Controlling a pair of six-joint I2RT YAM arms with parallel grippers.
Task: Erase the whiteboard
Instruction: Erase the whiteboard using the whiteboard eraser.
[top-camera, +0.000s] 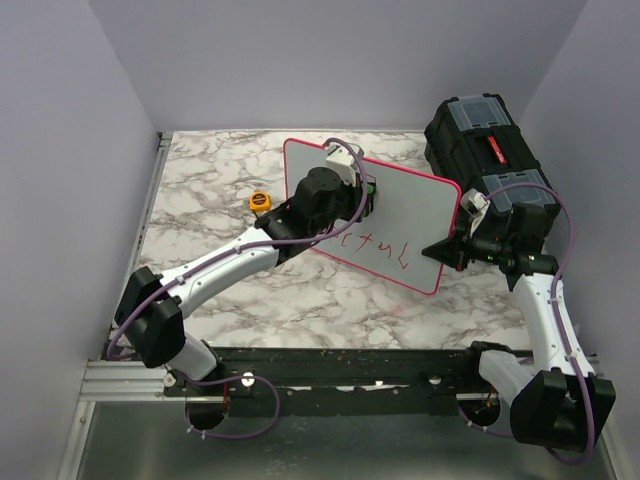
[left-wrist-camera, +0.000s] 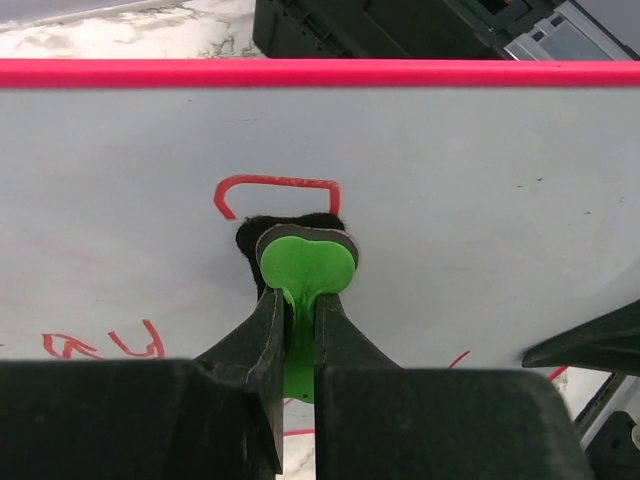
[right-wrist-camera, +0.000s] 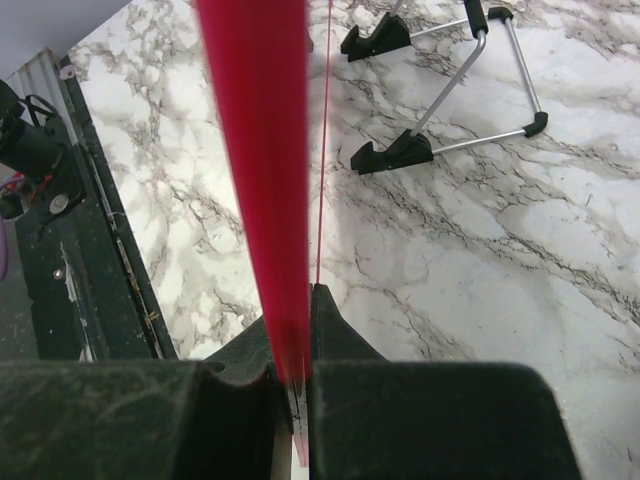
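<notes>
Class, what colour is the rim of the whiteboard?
The whiteboard has a pink-red rim, clearest in the left wrist view.

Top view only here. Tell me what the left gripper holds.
Observer: The left gripper is shut on a green eraser, whose dark pad appears to press on the whiteboard.
Operator: Report marks near it.
Observer: A red bracket-shaped stroke sits just above the pad.
Operator: Say what the right wrist sees past the board.
Observer: A wire stand with black feet, lying on the table.
</notes>
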